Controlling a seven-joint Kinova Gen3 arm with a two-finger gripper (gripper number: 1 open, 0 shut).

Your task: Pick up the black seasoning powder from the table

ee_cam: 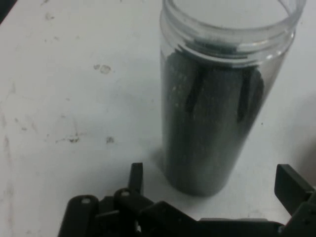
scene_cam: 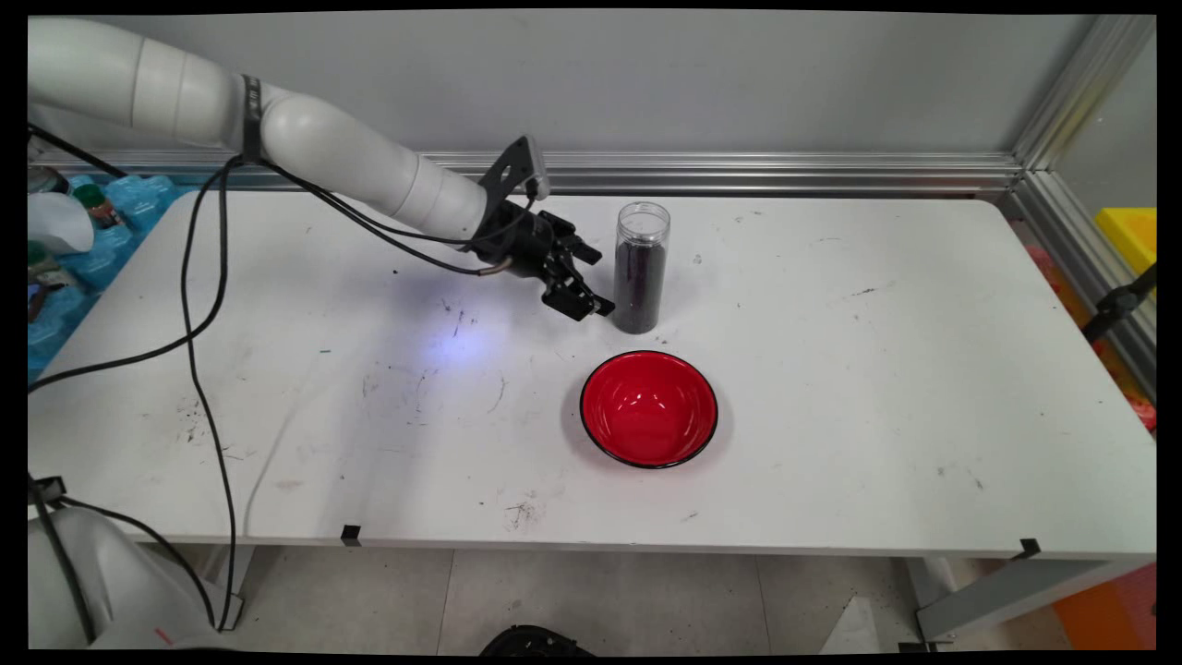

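A tall clear jar (scene_cam: 640, 268) with no lid stands upright on the white table (scene_cam: 831, 369), filled most of the way with dark grains. My gripper (scene_cam: 591, 277) is open just to the jar's left, low over the table, its fingers pointing at the jar. In the hand view the jar (ee_cam: 217, 108) stands straight ahead, and the two fingertips (ee_cam: 136, 177) rise wide apart on either side of its base without touching it. A red bowl (scene_cam: 648, 407) with a black rim sits empty on the table, in front of the jar.
Black cables (scene_cam: 199, 305) hang from the arm over the table's left part. Blue packs and bottles (scene_cam: 83, 231) lie beyond the left edge. An aluminium rail (scene_cam: 739, 171) runs along the back of the table. A yellow box (scene_cam: 1128, 235) is at the far right.
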